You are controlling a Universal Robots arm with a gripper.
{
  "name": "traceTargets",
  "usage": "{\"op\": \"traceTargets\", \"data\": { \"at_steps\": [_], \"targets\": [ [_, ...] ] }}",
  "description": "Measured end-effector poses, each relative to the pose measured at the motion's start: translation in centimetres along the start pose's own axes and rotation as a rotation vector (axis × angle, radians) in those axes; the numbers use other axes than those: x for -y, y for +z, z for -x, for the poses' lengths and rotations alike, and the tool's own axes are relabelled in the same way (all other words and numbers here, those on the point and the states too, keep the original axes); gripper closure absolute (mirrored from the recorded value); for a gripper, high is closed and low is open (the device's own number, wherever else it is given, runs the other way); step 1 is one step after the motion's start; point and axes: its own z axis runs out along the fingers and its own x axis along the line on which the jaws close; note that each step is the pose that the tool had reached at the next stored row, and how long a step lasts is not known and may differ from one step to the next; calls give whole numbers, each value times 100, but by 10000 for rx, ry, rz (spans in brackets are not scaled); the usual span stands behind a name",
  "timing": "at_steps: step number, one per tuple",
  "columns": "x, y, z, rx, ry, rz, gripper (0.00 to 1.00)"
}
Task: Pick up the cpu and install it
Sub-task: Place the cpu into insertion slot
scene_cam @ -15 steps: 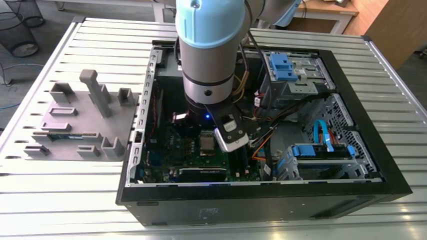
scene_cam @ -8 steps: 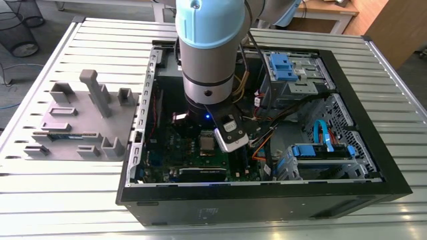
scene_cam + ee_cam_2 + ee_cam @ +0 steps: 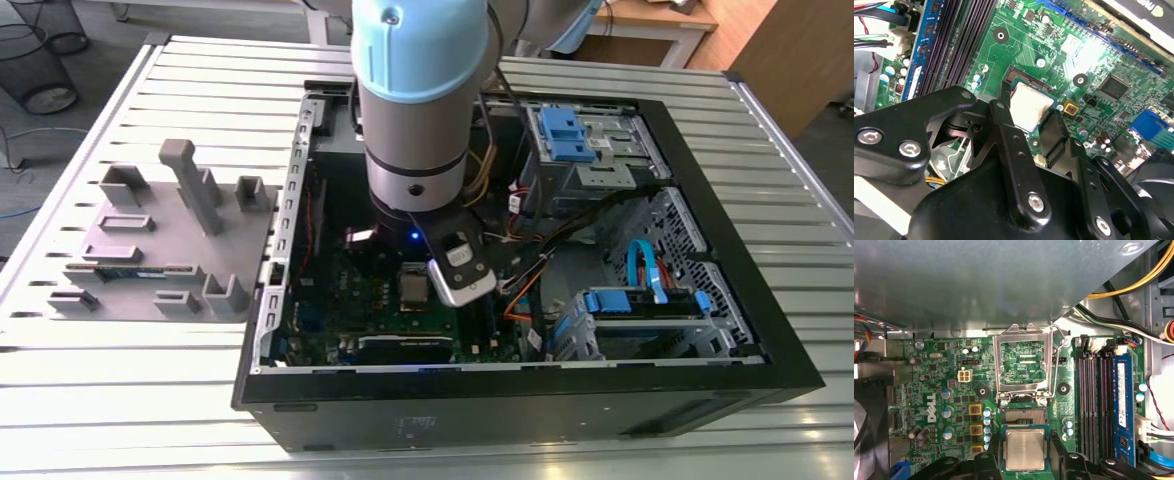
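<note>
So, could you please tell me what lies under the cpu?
The board's open socket: one strip shows beyond the cpu; the rest is covered.

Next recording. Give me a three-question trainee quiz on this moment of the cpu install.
1. True or false: the metal load frame is closed down over the socket.
2. What does the gripper hold? A) a memory stick B) the cpu C) a yellow cable
3. In the exterior view, on which side of the computer case does the grey tray lie?
Key: 1 false; 2 B; 3 the exterior view's left.
</note>
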Motion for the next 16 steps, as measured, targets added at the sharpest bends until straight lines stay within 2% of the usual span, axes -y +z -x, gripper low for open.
{"op": "traceTargets", "data": {
  "at_steps": [4,10,16],
  "targets": [
    [0,51,-2,0,0,-3,53],
    [-1,78,9,1,1,-1,53],
    [-12,134,13,0,0,-3,53]
  ]
}}
